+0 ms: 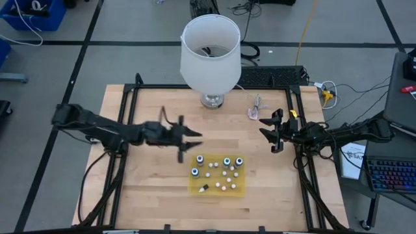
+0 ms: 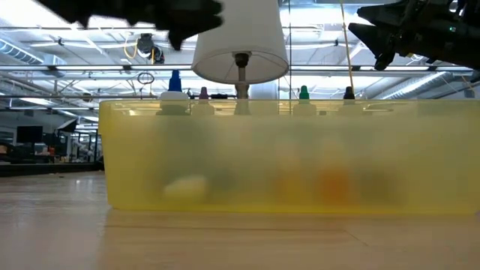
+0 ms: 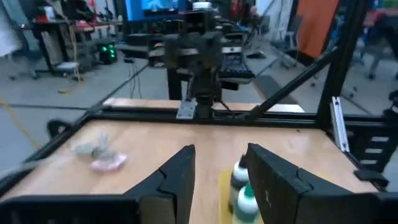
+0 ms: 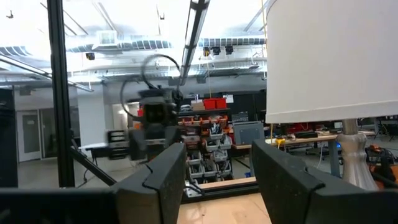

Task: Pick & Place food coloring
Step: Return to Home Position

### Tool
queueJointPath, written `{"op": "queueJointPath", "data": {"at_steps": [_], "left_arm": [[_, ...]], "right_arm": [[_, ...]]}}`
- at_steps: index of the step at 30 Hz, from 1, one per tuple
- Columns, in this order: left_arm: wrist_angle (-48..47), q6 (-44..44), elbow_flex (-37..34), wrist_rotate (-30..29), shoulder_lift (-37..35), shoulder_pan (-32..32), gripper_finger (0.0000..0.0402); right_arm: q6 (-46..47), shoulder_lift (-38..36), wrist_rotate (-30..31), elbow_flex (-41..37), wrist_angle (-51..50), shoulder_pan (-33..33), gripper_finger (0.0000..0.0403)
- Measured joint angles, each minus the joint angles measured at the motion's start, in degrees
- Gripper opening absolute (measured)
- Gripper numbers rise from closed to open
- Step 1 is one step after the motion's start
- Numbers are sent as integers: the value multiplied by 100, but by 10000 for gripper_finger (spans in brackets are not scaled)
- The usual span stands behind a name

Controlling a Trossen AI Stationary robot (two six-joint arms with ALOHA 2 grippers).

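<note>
**Food coloring upright in a yellow bin, both grippers empty**

High view: the food coloring (image 1: 227, 162) stands inside the bin (image 1: 242, 191) near the front edge of the desk (image 1: 149, 195). Its caps face the camera, so each long axis is vertical. The left gripper (image 1: 194, 142) hovers just beside the bin's far left corner, fingers spread, holding nothing. The right gripper (image 1: 266, 132) waits well apart, also spread and empty. Placing looks finished, which would explain both arms standing off.

Low view: coloured bottle tips (image 2: 175, 79) poke above the bin's rim, pointing up.

Left wrist view: two bottles (image 3: 239, 177) show past the parted fingers.

Right wrist view: only the lamp (image 4: 329, 62), the other arm, a bit of the tabletop and the room.
</note>
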Motion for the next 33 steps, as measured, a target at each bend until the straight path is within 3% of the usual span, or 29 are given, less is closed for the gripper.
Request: {"op": "queueJointPath", "data": {"at_steps": [11,17,20,24,29,33], "left_arm": [[217,-129,-2707,-490,-3772,710,132],[-2,-316,-3761,-542,-5348,766,131],[-1041,-475,-3684,-574,-5803,763,131],[-1297,-556,-3726,-571,-6074,750,131],[-1426,-499,-3728,-559,-6133,752,131],[-1628,-519,-3728,-579,-6133,752,131]], "right_arm": [[-147,0,39,0,-133,1,173],[-136,-4,874,0,-503,2,173],[-160,-42,1051,1,-1028,0,173],[-292,-305,1049,2,-1425,0,173],[-390,-1149,1079,2,-2387,0,173],[-423,-2086,1538,2,-3537,2,173]]}}
